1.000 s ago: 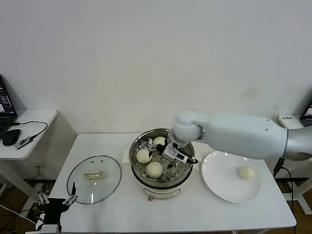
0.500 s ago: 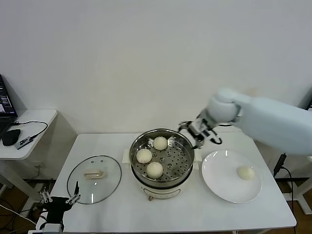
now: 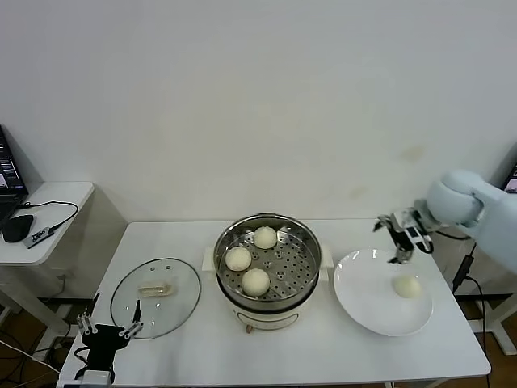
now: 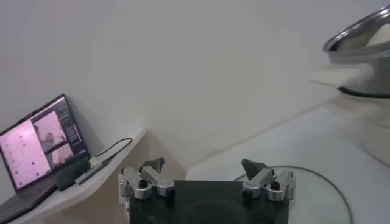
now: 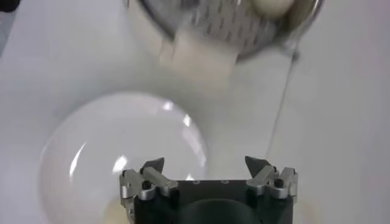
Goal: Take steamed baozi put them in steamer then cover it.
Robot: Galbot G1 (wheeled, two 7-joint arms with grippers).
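A white rectangular bench [image 3: 202, 339] stands against a pale wall and carries 3 things set in a row. At the robot's left lies the round clear glass cover [image 3: 156, 297] with its metal rim and cream rectangular handle, flat on the bench top. In the middle stands the round shiny stainless-steel steamer [image 3: 268, 271] on its white electric base. At the right, just beside the steamer, rests a flat round white plate [image 3: 361, 303]. A higher white side table [image 3: 56, 212] stands beside the bench's left end, carrying a black mouse [image 3: 18, 227] and a cable.
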